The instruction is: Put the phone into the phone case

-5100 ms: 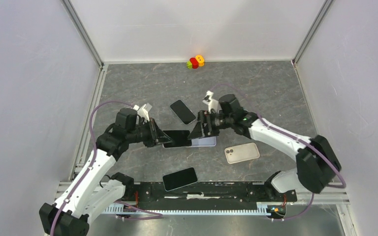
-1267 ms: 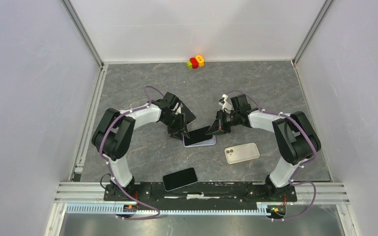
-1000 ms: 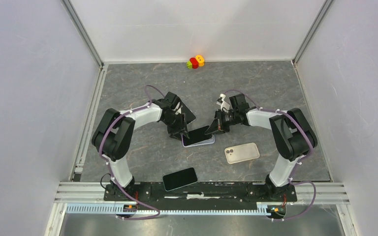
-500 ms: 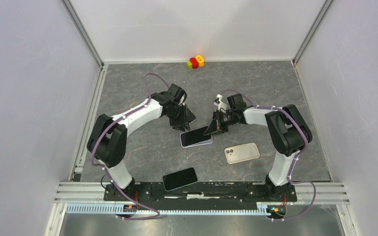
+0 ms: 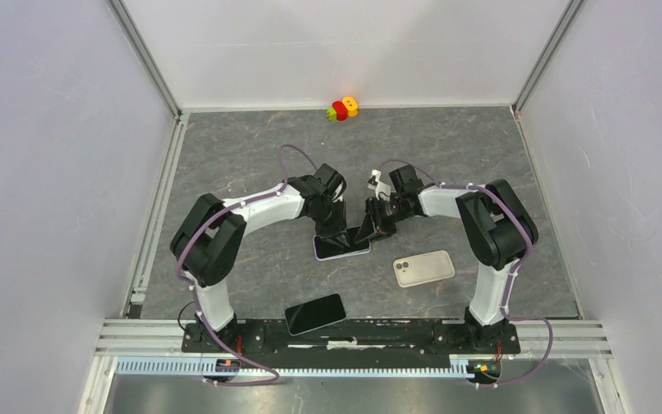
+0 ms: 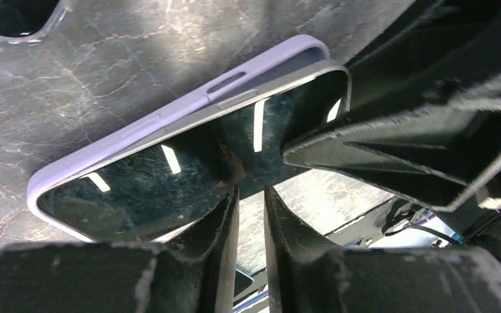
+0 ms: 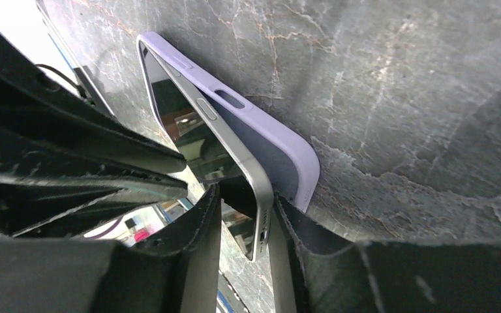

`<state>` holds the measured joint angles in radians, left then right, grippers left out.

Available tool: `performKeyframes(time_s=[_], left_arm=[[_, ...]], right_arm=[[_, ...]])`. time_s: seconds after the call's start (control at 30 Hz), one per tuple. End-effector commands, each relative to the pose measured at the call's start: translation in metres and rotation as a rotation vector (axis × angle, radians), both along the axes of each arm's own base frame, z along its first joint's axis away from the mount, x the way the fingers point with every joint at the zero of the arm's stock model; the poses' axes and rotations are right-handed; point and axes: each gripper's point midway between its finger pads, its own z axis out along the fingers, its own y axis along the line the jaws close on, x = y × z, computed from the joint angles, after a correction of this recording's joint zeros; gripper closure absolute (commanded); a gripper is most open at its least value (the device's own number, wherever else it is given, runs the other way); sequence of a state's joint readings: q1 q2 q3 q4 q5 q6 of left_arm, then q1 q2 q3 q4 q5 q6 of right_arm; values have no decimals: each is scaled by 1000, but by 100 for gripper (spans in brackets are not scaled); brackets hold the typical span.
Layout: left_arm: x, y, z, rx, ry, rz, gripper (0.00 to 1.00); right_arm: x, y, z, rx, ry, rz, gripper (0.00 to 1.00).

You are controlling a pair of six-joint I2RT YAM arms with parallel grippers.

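A dark-screened phone [image 5: 345, 244] lies tilted in a lilac phone case [image 5: 320, 251] at mid-table. Its left end sits in the case [image 6: 189, 111] and its right end [image 6: 339, 75] stands raised above the rim. My left gripper [image 5: 338, 231] stands over the phone's far edge. Its fingers [image 6: 222, 215] are a narrow slit apart above the screen [image 6: 137, 182], with nothing between them. My right gripper [image 7: 246, 195] is open around the phone's raised end [image 7: 261, 222]. One finger [image 7: 287, 228] lies against the phone's back and the other stands clear. The case [image 7: 267, 143] lies beneath.
A black phone [image 5: 315, 313] lies near the front rail. A beige phone-shaped item [image 5: 424, 268] with camera holes lies right of centre. Another dark item with a grey rim [image 6: 13, 16] lies beside the left gripper. A colourful toy [image 5: 342, 108] sits at the back wall.
My left gripper has moved right, from the case's left end to its far edge, and its jaws have widened slightly. The right jaws have narrowed from wide open. Phone and case have slid slightly left.
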<state>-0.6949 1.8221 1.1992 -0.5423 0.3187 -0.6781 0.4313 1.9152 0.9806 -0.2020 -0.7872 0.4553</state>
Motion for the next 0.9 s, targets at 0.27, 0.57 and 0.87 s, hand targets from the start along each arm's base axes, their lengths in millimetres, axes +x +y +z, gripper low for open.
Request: performKeyframes(time_s=[0.27, 0.57, 0.87], left_arm=[[1, 26, -32, 71, 69, 122, 91], [-3, 40, -47, 104, 117, 163, 98], [-6, 45, -54, 114, 139, 180, 98]], right_arm=[[-35, -61, -64, -498, -64, 170, 39], [-23, -84, -53, -621, -149, 188, 32], [-6, -91, -35, -673, -229, 214, 38]])
